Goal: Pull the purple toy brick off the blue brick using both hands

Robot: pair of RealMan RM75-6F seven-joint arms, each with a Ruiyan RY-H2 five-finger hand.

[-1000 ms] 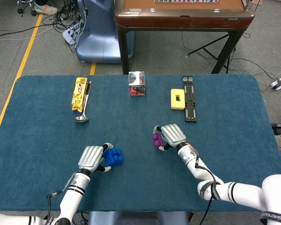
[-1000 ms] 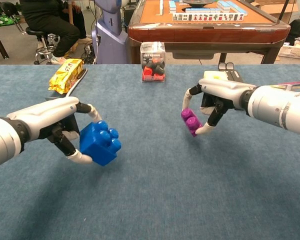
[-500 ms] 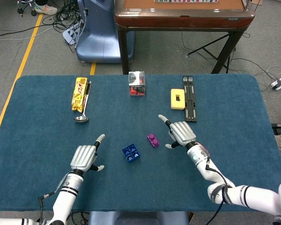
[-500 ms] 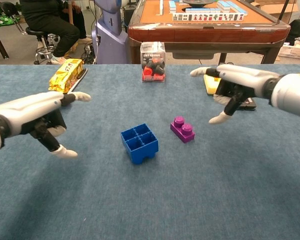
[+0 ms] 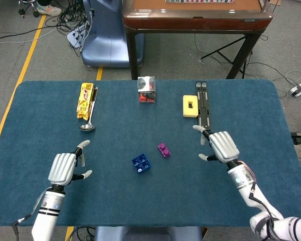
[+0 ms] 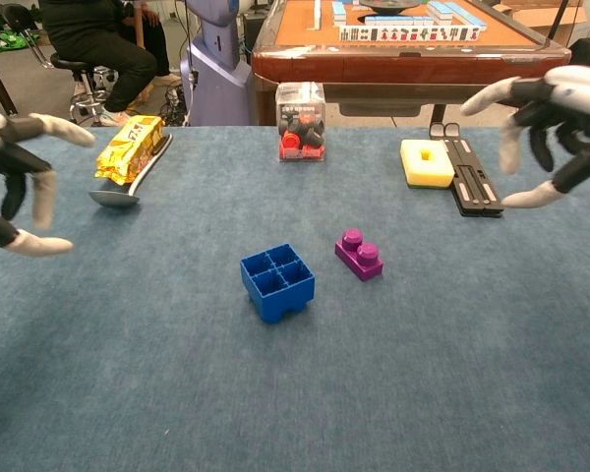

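Bricks parted, both lying free on the worktop (image 5: 251, 100). The purple brick (image 5: 164, 150) rests studs-up near the centre, and the blue brick (image 5: 141, 163) sits just beside it at about 8 o'clock, hollow underside up; the two are close but apart, as the chest view confirms (purple brick (image 6: 359, 255), blue brick (image 6: 277, 281)). My left hand (image 5: 63, 167) hangs well out at 9 o'clock of the bricks, fingers spread and empty; my right hand (image 5: 222, 146) hangs at 3 o'clock of them, likewise spread and holding nothing. In the chest view the left hand (image 6: 15, 182) and right hand (image 6: 556, 128) sit at the frame edges, raised clear of the cloth. I judge the pull-apart itself done and the release made, so the step in hand is the retreat of both arms. What I think the next move calls for is little: carry each hand outward and clear without sweeping back over the centre, since either loose brick would slide or tip at a brush. Along the far side lie a snack pack (image 5: 86, 100) with a spoon (image 5: 89, 122), a clear box (image 5: 146, 90), a yellow block (image 5: 190, 106) and a black bar (image 5: 203, 105), the bar's near end close to my right hand's fingers.
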